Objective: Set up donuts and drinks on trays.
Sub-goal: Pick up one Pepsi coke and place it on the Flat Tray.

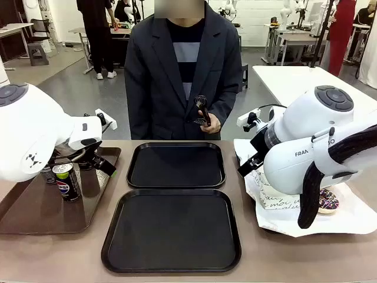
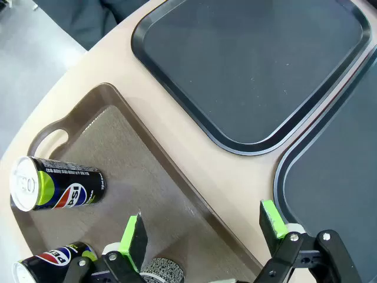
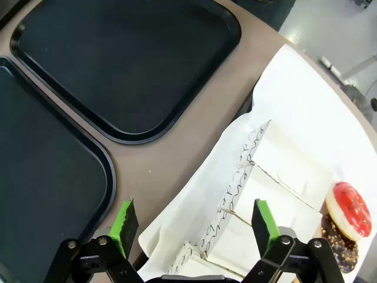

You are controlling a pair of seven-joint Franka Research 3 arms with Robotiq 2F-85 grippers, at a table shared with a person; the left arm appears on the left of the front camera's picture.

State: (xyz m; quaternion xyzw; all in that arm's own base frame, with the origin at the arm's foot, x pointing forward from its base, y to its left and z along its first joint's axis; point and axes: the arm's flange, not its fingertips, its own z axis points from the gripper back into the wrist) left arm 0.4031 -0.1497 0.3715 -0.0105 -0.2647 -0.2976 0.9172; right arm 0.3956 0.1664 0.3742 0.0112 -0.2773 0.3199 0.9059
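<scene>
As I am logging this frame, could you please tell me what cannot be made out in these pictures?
- Donut count: front view, the right arm hides most of the white paper; one donut peeks out.
- Can count: left wrist view, the bottom edge cuts one can and a grey round thing by the left hand.
- The dark item the person holds: front view, too small.

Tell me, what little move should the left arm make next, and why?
Probably swing the open left gripper over a tall black Pepsi can on the long brown plastic tray and lower around it: the near square black plastic tray and its far twin lie bare, and the green-padded jaws hold nothing.
</scene>
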